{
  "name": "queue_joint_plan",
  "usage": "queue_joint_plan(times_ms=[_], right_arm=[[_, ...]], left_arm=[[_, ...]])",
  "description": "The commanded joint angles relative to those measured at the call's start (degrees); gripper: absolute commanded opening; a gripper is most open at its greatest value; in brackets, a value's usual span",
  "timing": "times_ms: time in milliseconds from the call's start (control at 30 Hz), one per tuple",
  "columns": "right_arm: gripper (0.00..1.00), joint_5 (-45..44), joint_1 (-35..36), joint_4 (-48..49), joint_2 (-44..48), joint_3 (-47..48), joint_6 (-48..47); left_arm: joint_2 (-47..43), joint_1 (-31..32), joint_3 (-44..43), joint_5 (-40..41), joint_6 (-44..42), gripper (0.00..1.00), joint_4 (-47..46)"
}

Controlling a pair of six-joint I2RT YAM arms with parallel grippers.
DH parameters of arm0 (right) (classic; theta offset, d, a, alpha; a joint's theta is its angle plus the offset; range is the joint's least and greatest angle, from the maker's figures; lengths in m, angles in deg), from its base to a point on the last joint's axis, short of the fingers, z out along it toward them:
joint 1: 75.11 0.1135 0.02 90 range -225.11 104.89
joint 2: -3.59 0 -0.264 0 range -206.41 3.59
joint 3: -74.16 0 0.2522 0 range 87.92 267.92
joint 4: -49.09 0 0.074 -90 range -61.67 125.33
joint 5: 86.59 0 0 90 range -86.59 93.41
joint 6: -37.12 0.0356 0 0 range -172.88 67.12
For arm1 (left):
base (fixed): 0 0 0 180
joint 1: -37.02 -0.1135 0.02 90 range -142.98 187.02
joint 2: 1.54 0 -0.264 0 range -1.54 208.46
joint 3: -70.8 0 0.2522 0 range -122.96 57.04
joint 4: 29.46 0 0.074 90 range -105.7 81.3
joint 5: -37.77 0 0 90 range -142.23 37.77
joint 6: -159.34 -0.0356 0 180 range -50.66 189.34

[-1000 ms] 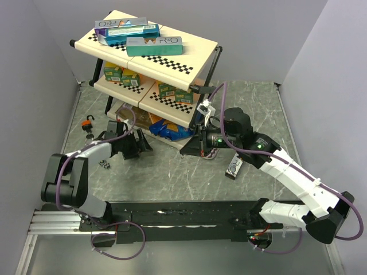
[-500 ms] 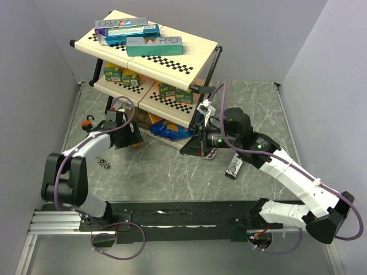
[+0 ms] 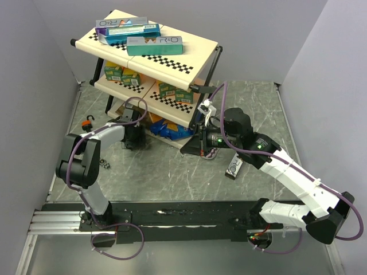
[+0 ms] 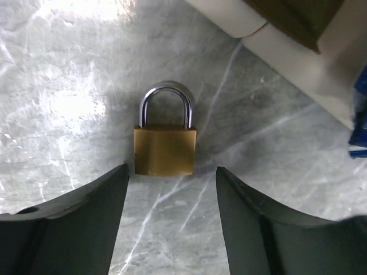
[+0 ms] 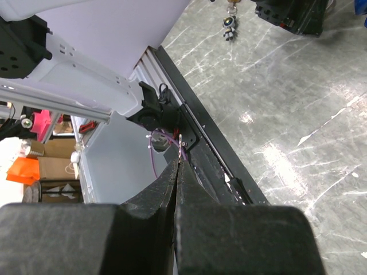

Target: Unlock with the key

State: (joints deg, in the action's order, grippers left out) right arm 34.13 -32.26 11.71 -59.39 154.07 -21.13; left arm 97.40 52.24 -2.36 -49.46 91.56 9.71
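Poising the left claw [image 4: 172, 179], spread wide, just short of the brass padlock [image 4: 165, 150] lying flat on the surface [image 4: 69, 103], shackle pointing straight away. Holding the right claw [image 5: 178, 165] pinched closed well apart, contents unclear.

The left arm [image 3: 94, 143] is folded sharply at the elbow, its forearm reaching to the foot of the shelf rack [image 3: 172, 63]. There the left gripper [image 4: 172, 170] points down, fingers [image 4: 86, 217] spread wide. The right arm [image 3: 287, 172] stretches in a long diagonal towards the rack's right end. The right gripper [image 5: 176, 172] hangs just in front of it, fingers pressed tight together.
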Motion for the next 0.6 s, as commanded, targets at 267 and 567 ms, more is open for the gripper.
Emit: queue_joint_plan(times_ms=[267,567], right_arm=[[0.0,-0.57,-0.22,1.38,1.46,-0.32,0.68],[0.0,-0.13,-0.14,1.29,0.84,0.29,0.25]], left_arm=[[6.44,3.41,-3.18,5.58,-4.37,0.6,2.45],[7.76,3.67,-3.27,4.97,-4.29,0.52,-0.09]])
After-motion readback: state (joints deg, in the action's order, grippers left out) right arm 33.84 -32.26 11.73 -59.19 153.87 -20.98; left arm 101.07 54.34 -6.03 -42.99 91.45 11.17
